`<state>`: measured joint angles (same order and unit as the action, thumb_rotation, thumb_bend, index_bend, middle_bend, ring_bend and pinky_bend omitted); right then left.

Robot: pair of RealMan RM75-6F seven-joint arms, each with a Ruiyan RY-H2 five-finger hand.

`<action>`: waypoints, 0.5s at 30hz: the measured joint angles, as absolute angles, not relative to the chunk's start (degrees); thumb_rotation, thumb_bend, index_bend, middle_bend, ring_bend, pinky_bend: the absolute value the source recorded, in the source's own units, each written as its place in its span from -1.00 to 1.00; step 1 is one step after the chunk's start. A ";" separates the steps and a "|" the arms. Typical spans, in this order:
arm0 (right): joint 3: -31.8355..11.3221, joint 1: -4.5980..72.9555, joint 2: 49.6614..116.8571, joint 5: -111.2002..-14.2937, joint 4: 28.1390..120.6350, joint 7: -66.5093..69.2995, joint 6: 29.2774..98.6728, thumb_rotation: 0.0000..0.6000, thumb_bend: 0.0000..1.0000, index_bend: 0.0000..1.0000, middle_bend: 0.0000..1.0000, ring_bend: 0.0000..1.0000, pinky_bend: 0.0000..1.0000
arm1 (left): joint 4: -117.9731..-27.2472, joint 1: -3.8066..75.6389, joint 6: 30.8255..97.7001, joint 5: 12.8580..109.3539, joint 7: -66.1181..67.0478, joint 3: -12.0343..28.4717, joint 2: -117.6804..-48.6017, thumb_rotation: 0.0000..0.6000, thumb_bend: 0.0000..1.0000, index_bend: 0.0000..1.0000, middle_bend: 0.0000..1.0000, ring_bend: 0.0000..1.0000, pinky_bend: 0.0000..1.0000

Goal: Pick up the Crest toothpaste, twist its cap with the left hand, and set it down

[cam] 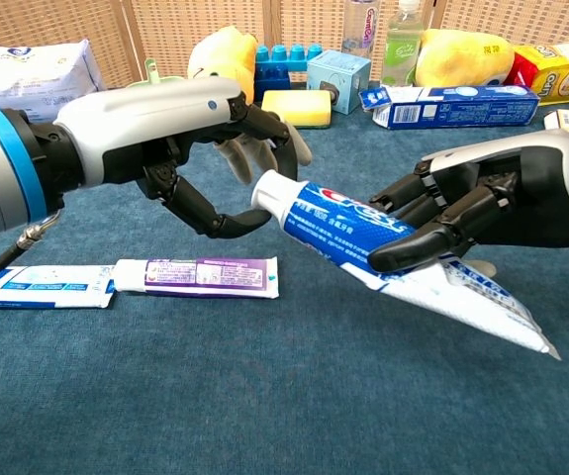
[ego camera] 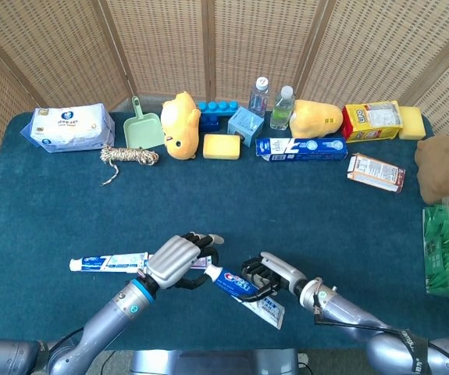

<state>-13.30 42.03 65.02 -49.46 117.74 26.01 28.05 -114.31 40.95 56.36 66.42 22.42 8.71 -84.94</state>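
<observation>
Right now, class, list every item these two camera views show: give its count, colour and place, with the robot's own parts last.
Crest toothpaste: 1, blue-white, held above table front.
Toothpaste tubes: 2, blue-white and purple, lying front left.
Wipes pack: 1, white-blue, back left.
Rope: 1, beige, back left.
Dustpan: 1, green, back.
Plush toys: 2, yellow, back row.
Sponges: 2, yellow, back.
Bottles: 2, clear, back centre.
Toothpaste box: 1, blue, back.
Brown plush: 1, right edge.
Left hand: fingers around the cap.
Right hand: grips the Crest tube.
</observation>
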 measured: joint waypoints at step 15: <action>-12.01 42.66 65.46 -48.87 117.18 25.08 28.92 1.00 -0.24 0.79 0.69 0.58 0.73 | -114.54 41.77 56.79 64.87 22.82 7.82 -83.65 1.00 -0.13 0.09 -0.43 -0.43 -0.41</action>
